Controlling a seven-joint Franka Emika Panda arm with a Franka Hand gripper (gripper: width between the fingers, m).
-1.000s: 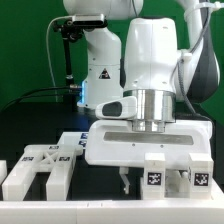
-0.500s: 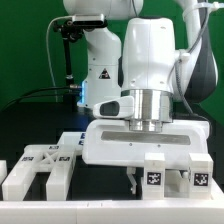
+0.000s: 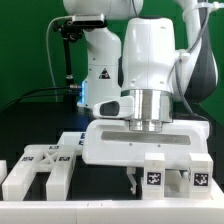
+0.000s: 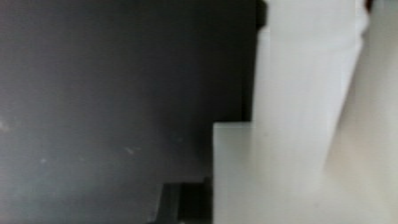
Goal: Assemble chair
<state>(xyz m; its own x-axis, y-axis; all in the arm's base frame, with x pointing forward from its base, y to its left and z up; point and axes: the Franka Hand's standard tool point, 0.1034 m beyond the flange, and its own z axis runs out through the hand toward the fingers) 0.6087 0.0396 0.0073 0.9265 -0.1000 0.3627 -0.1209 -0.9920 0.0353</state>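
Observation:
The chair's white parts lie on the black table. A slotted white piece [image 3: 30, 172] sits at the exterior view's left. A flat tagged piece [image 3: 72, 142] lies behind it, and two tagged blocks [image 3: 155, 175] [image 3: 201, 175] stand at the right. My gripper [image 3: 137, 180] hangs low over the table just left of the nearer block, its fingers drawn together on a thin white part. In the wrist view a tall blurred white part [image 4: 302, 120] fills one side, right beside a dark fingertip [image 4: 185, 205].
The arm's white base [image 3: 100, 70] stands behind, before a green backdrop. Dark cables [image 3: 40, 92] run along the back left. A white strip [image 3: 100, 215] runs along the table's front edge. The wide gripper body [image 3: 150, 148] hides the table's middle.
The fingers, apart a second ago, have come together. Over the last half second nothing has moved.

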